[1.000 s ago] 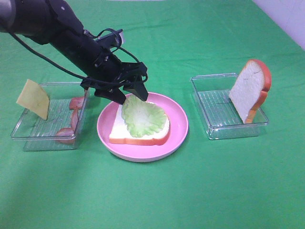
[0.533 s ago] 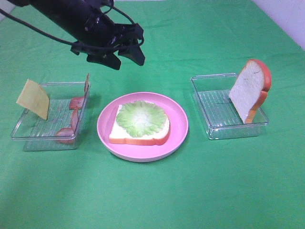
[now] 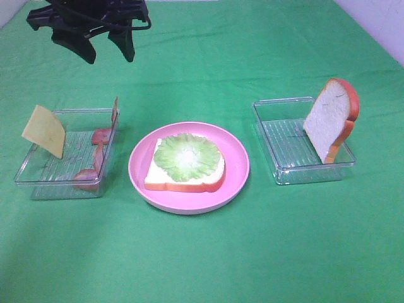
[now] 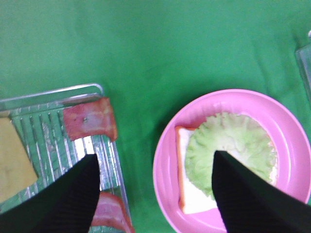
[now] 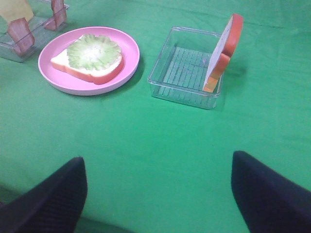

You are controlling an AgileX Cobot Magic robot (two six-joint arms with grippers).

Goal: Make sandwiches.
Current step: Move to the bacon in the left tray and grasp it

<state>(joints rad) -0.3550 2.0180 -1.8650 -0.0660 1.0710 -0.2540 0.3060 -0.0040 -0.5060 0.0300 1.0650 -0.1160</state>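
Observation:
A white bread slice (image 3: pixel 158 180) with orange-brown crust lies on the round pink plate (image 3: pixel 237 170), with pale green lettuce (image 3: pixel 186 158) flat on top. My left gripper (image 3: pixel 108 55) is open and empty, high at the far left, well away from the plate. In its wrist view (image 4: pixel 154 158) the lettuce (image 4: pixel 228 145) and a bacon strip (image 4: pixel 90 119) lie below it. A second bread slice (image 3: pixel 328 120) leans upright in the right tray. My right gripper (image 5: pixel 158 165) is open and empty, short of the plate (image 5: pixel 129 63) and of the bread slice (image 5: pixel 226 48).
A clear tray (image 3: pixel 38 183) at the left holds a yellow cheese slice (image 3: pixel 44 130) leaning up and reddish bacon strips (image 3: pixel 98 151). A clear tray (image 3: pixel 284 148) at the right holds the leaning bread. Green cloth covers the table.
My left gripper has let go of the lettuce, risen and moved back to the far left. The lettuce now lies flat on the bread.

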